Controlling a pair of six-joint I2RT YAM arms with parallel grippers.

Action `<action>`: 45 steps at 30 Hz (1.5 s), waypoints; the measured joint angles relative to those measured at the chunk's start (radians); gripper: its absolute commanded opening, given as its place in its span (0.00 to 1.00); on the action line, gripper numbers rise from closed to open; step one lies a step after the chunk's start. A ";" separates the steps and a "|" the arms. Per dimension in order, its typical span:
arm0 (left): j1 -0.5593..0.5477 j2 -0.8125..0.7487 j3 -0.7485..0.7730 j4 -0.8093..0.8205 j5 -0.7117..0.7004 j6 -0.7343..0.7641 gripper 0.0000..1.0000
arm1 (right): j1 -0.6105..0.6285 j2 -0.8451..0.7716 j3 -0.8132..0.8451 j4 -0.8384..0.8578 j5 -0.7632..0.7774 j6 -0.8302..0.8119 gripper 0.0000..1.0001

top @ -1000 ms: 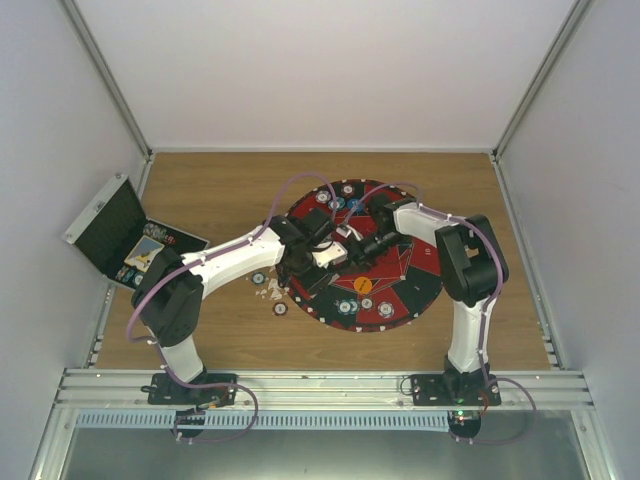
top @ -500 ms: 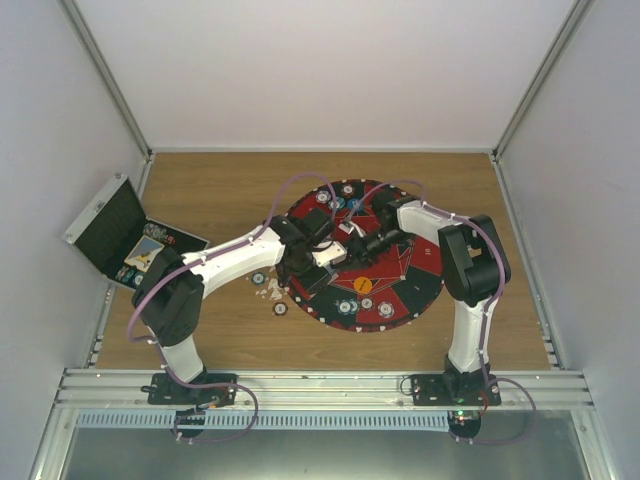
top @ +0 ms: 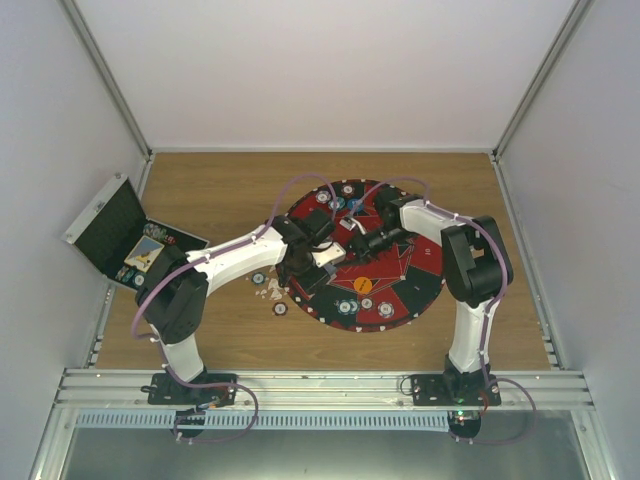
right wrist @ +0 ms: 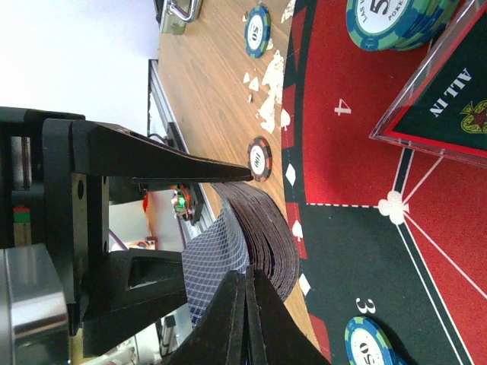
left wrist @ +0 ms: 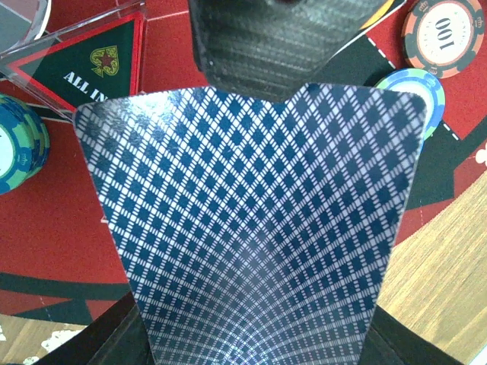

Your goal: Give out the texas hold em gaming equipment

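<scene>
Blue-and-white diamonds fill the left wrist view. That is the back of the top card (left wrist: 251, 198) on the deck of cards (right wrist: 266, 228). The left gripper (left wrist: 257, 346) has the deck pinched from both sides, and its jaws squeeze so hard that the cards bend into a curve. I think the bend is there on purpose: it lifts the far edge of the top card so that another hand can get at it. The right gripper (right wrist: 247, 308) comes in from the other side, over the big round mat (top: 425, 270). Its fingers are pressed flat together right at that far edge. They may have the top card between them, but a card is so thin that I cannot tell. The deck is held up over the left part of the mat and does not lie on anything. That makes sense if the cards are to be dealt out one at a time.

Chips (top: 365, 307) already sit in small groups along the near rim of the mat, with more at the far rim. A few lie on the wooden table (top: 220, 180) just left of the mat. An orange disc (top: 362, 284) rests near the middle of the mat. The open case (top: 110, 235) stands well apart at the left with more pieces in it. The next pull should be slow and gentle — if two cards stick together, both could slide off.
</scene>
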 measured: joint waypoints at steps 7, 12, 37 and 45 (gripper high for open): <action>0.000 0.002 0.000 0.000 -0.004 0.000 0.51 | -0.004 0.000 0.000 -0.001 -0.017 -0.002 0.17; 0.000 0.003 0.000 0.000 -0.005 0.000 0.51 | -0.003 0.000 0.001 -0.002 -0.029 -0.007 0.20; 0.000 0.003 0.002 -0.001 -0.008 0.002 0.51 | 0.023 0.027 0.027 -0.020 -0.005 -0.010 0.04; 0.000 0.003 0.002 0.000 -0.015 0.004 0.51 | 0.023 0.027 0.029 -0.019 0.030 0.009 0.00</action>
